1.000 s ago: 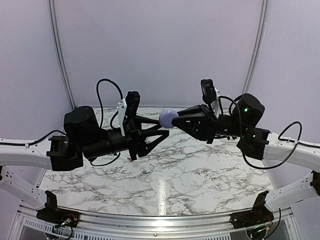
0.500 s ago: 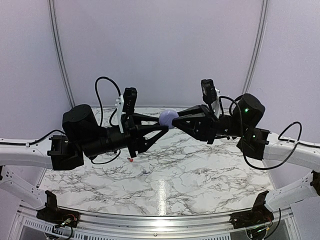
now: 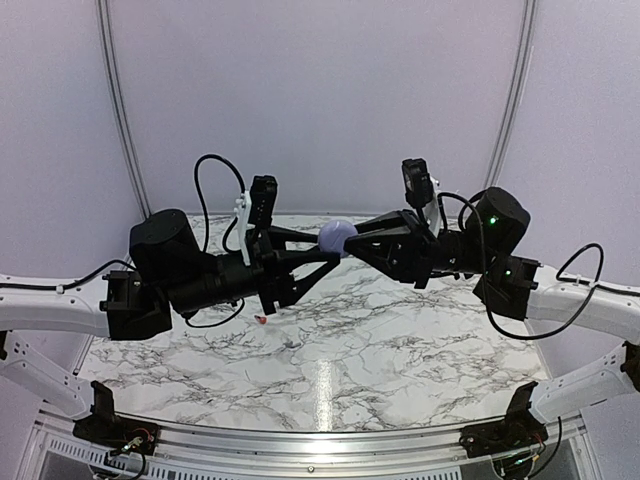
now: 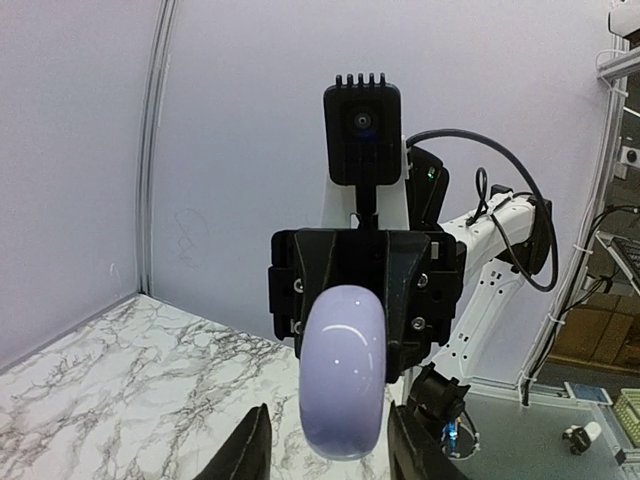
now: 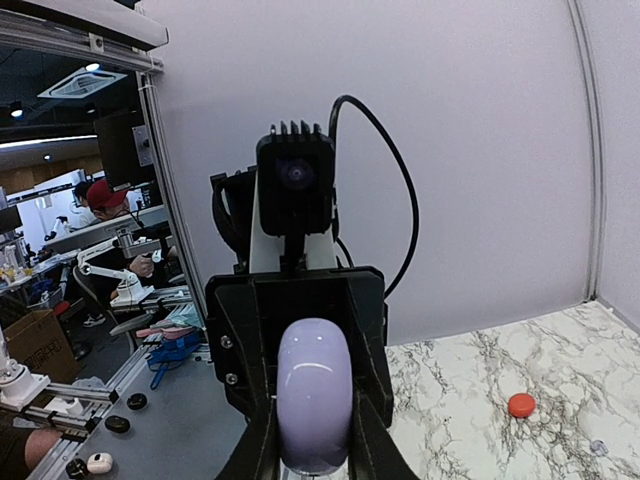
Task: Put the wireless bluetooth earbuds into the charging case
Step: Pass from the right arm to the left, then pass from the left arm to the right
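My right gripper (image 3: 350, 243) is shut on a rounded lavender charging case (image 3: 337, 236) and holds it high above the table; the right wrist view shows the closed case (image 5: 313, 400) clamped between both fingers. My left gripper (image 3: 330, 256) faces it in the air, open. In the left wrist view its fingertips (image 4: 247, 452) stand on either side of the case (image 4: 342, 370), with a gap on each side. A tiny red earbud (image 3: 261, 319) lies on the marble under the left arm and also shows in the right wrist view (image 5: 520, 404). A small greyish piece lies near it.
The marble table (image 3: 380, 350) lies well below both grippers. Pale walls with metal frame strips (image 3: 118, 100) enclose the back and sides. Both wrist cables (image 3: 205, 190) loop above the arms.
My left gripper has risen slightly, bringing its open fingers up around the case's end. The right gripper and the case have stayed still.
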